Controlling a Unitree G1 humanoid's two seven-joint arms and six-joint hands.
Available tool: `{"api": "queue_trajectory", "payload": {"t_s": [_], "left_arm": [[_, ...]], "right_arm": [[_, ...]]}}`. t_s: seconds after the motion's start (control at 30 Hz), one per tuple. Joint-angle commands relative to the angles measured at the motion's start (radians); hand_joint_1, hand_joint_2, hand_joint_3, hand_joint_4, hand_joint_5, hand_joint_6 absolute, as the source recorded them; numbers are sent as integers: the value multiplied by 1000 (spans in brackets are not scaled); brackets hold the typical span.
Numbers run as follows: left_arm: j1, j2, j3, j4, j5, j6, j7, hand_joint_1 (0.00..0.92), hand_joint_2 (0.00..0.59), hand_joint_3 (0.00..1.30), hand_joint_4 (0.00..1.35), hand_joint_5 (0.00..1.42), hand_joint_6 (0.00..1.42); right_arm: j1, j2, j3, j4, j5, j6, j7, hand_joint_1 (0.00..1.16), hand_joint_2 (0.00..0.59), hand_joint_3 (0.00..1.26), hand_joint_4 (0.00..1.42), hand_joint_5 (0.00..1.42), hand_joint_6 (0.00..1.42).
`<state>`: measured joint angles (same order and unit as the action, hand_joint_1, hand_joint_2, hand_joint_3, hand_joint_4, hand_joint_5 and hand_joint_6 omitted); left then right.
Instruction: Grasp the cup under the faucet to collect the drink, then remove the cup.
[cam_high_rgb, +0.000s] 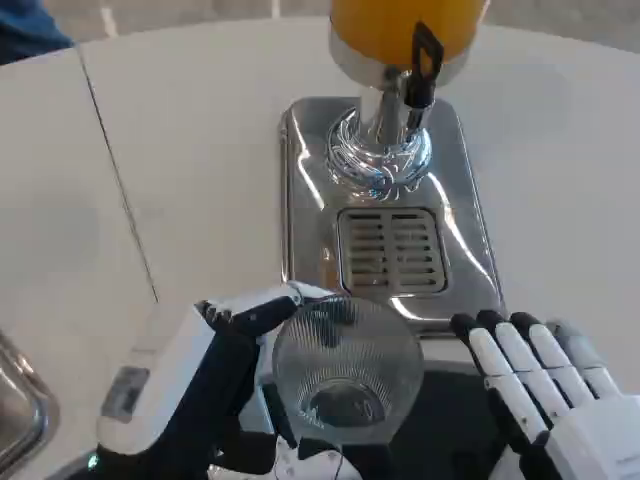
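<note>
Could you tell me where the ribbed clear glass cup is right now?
Low centre, the ribbed clear glass cup is gripped by the left hand, just in front of the steel drip tray.

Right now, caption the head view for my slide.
Left hand holds a clear ribbed cup before the juice dispenser and its drip tray; right hand waits open.

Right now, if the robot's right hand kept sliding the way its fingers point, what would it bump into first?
Probably the front edge of the shiny metal drip tray. The right hand lies open just before it, fingers pointing up and slightly left; its height above the table is hard to judge.
</note>
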<state>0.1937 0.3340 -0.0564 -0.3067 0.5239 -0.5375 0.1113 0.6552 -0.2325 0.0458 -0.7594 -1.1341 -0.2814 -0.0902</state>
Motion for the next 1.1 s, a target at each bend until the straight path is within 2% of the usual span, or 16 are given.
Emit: {"api": "queue_trajectory", "payload": {"t_s": [0.03,0.43,0.8,0.93,1.1], "left_arm": [[-7,-7,-2,-15,-8,-10,-8,575,0,1057,1232,1424,1424],[-40,-23,-2,7,8,11,-6,575,0,1058,1232,1423,1424],[-227,-73,-20,129,60,76,21,575,0,1058,1232,1424,1424],[-290,-82,-31,188,80,83,33,575,0,1058,1232,1424,1424],[-417,-79,-55,330,114,82,82,575,0,1058,1232,1424,1424]], "right_arm": [[8,2,-2,-16,-1,12,15,105,586,0,0,0,0],[15,17,-7,-29,3,29,15,105,586,0,0,0,0],[35,37,-49,-50,21,61,30,118,586,0,0,0,0],[46,49,-61,-71,24,75,32,122,586,0,0,0,0],[70,63,-78,-94,27,78,33,127,586,0,0,0,0]]}}
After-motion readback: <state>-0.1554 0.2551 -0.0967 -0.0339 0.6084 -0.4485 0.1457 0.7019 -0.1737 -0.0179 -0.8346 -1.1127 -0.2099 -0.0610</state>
